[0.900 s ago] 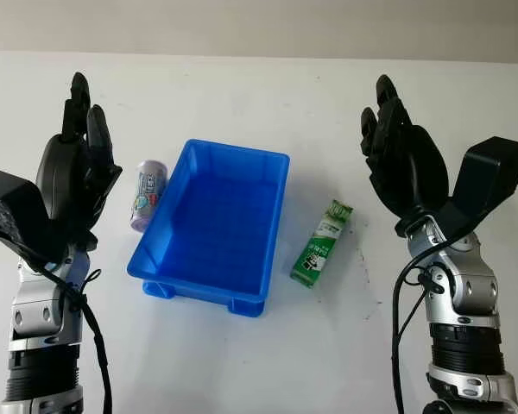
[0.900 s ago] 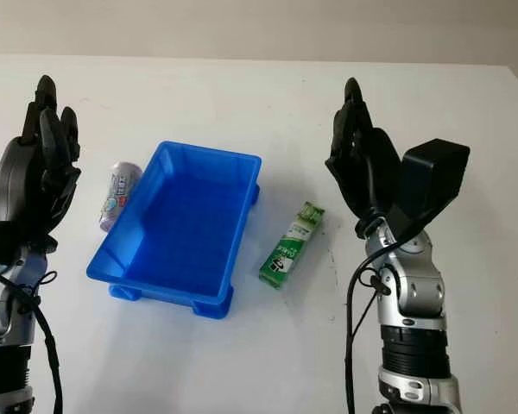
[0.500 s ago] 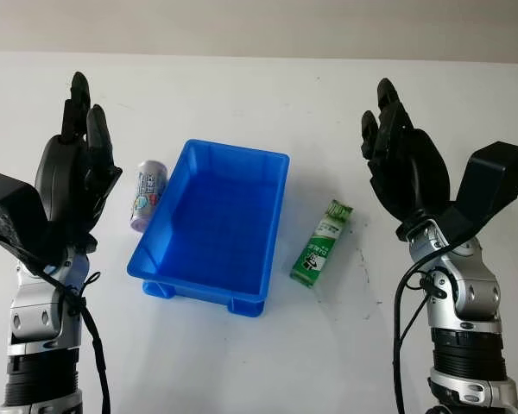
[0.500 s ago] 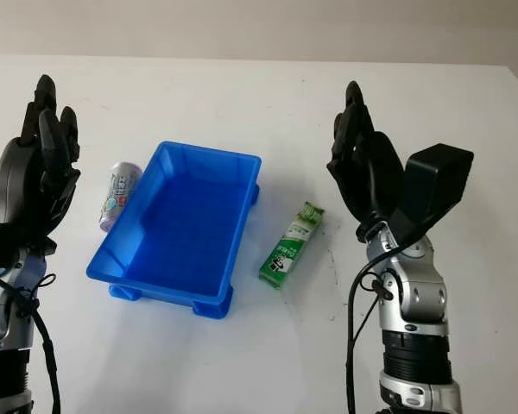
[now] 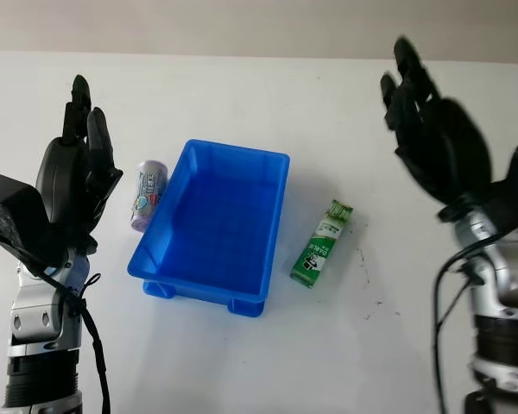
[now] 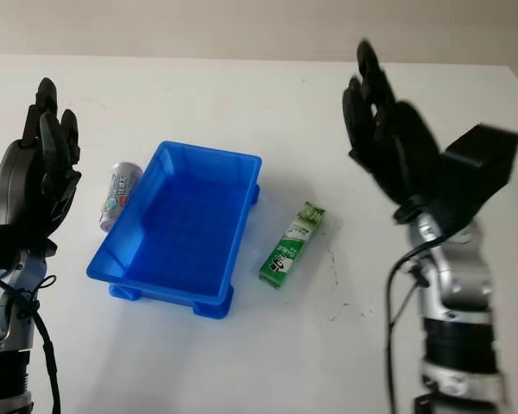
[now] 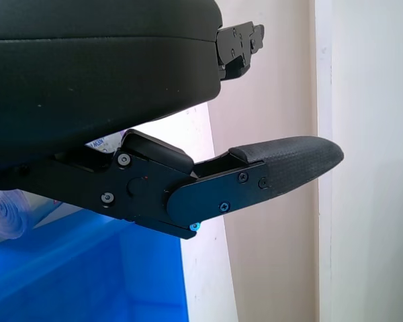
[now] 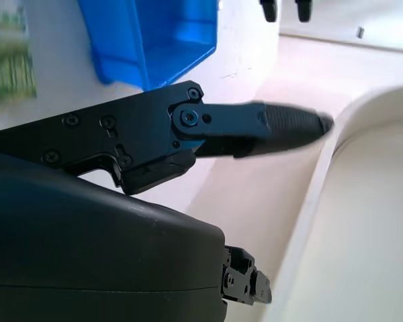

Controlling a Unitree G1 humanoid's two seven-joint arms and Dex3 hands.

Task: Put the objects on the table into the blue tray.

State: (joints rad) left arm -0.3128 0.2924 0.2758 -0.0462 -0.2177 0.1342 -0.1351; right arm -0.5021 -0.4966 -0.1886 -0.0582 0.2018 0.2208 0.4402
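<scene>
Nothing had been picked up yet. The blue tray (image 5: 216,228) sat mid-table with nothing in it, long side running away from the robot, so either arm could drop stuff in from its own side. Two objects to move: one can (image 5: 147,195) lying on its side just left of the tray, and one green packet (image 5: 322,242) flat on the white table (image 5: 268,354) to its right. The left hand (image 5: 73,177) hovered open near the can; the right hand (image 5: 432,129) was raised, open, holding nothing.

a bare lab-like test setup: plain white table (image 5: 259,362), blank beige wall (image 5: 242,21)
</scene>
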